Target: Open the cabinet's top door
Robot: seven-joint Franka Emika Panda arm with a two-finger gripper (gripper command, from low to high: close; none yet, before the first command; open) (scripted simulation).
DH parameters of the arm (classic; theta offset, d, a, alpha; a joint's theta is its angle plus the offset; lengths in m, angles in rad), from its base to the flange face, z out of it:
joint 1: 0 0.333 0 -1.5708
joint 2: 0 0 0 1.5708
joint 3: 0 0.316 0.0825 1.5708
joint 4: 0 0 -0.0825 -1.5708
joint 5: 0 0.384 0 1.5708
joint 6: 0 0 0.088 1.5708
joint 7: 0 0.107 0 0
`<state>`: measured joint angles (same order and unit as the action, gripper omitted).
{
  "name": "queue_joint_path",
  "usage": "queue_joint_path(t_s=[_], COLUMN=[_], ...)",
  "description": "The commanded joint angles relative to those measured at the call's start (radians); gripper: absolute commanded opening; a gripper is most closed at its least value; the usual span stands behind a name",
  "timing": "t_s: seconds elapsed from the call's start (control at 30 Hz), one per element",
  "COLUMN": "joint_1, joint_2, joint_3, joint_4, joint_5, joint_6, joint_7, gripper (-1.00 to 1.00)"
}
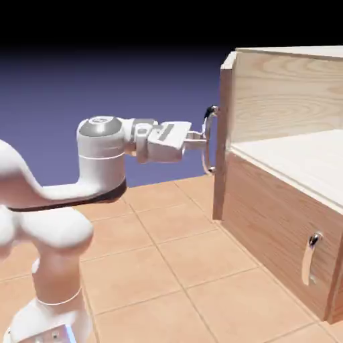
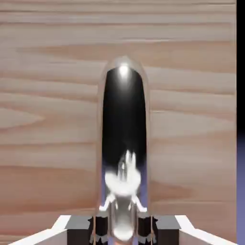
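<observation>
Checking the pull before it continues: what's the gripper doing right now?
Gripper: shut on the top door's handle.

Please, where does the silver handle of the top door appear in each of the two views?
Exterior view: the top door's handle is right of centre, on the swung-out top door, the gripper shut on it.
Hand view: the handle fills the centre, upright.
Shared landmark: the door's wood-grain panel.

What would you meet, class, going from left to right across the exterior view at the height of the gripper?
Robot arm → gripper → top door's silver handle → top door, seen edge-on → cabinet.
</observation>
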<state>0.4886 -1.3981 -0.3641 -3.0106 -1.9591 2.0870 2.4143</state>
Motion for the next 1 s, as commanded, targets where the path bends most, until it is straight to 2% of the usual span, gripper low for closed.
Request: queue_joint_path(t_s=[0.0, 0.27, 0.53, 0.77, 0.97], joint_1=[0.002, 0.048, 0.094, 0.067, -0.045], joint_2=[-0.009, -0.026, 0.066, 0.236, 0.418], joint_3=[0.036, 0.326, 0.616, 0.87, 1.087], joint_4=[-0.01, -0.041, 0.008, 0.135, 0.316], joint_5=[0.038, 0.333, 0.622, 0.868, 1.047], joint_6=[-0.024, -0.208, -0.399, -0.581, -0.753], joint_7=[-0.002, 0.002, 0.047, 0.116, 0.184], gripper=[-1.0, -1.0, -1.0, -1.0, -1.0])
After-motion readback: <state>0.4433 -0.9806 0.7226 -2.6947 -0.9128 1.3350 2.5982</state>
